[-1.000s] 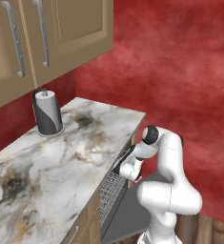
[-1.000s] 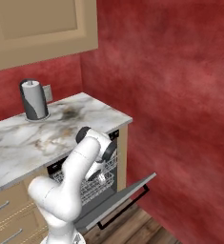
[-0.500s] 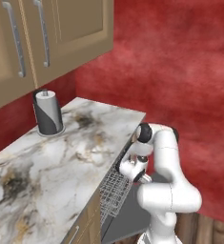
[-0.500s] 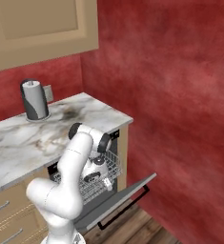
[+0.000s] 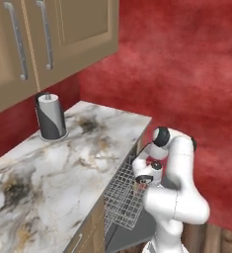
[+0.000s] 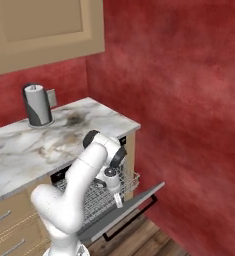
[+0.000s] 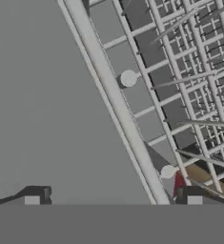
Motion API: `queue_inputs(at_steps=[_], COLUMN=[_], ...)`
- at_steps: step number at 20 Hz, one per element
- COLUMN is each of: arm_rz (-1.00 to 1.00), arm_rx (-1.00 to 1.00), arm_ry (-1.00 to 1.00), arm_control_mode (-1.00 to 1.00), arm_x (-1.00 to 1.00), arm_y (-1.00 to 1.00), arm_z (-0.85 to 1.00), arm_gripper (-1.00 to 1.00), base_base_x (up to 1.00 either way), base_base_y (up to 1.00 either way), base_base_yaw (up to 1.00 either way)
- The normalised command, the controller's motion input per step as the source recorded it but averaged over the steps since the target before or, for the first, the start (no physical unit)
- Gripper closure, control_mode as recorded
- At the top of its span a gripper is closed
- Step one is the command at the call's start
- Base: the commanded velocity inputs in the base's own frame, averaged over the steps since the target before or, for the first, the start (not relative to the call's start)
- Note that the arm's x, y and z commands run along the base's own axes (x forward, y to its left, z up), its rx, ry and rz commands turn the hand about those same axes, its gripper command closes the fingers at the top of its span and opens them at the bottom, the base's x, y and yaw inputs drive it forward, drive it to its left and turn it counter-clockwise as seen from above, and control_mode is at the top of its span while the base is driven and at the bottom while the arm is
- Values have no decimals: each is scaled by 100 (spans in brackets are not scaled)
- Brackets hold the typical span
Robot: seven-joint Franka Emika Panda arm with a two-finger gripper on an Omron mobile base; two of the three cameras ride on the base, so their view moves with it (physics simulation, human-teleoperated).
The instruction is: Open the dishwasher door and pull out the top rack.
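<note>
Gripper: two small dark finger tips, spread wide apart at the bottom of the hand view, pinching nothing; left tip over smooth grey panel, right tip over wire grid.
Gripper in right base view: lower centre of frame, pointing down over the rack's front edge.
Dishwasher door: one flat dark grey rectangular panel, hanging open near level, lower centre-right of right base view; smooth inner face spans the left half of the hand view.
Door handle: one long black bar, under the door's outer edge.
Top rack: one shallow basket of thin silver-grey wire in a fine grid, lower centre of left base view, jutting out from under the counter edge; in right base view partly behind the arm; upper right of the hand view.
Rack rim: pale straight bar, running diagonally from top centre to lower centre of the hand view.
Arm: white glossy rounded links, dark joints, elbow bent high, wrist folded downward beside the rack.
Counter: one slab, white marble with brown and grey veins.
Paper towel roll: one upright cylinder, white and dark grey, left of left base view.
Upper cabinets: tan wood, two long silver handles.
Wall: mottled red.
Floor: brown wood planks.
</note>
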Motion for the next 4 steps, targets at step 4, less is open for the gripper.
queue_inputs(at_steps=[4], arm_rz=[-12], arm_rx=[-5], arm_ry=[13], arm_control_mode=[-100], arm_x=[-76], arm_y=[-100], arm_z=[-50], arm_gripper=[-100], base_base_x=[0], base_base_y=[0], base_base_yaw=[0])
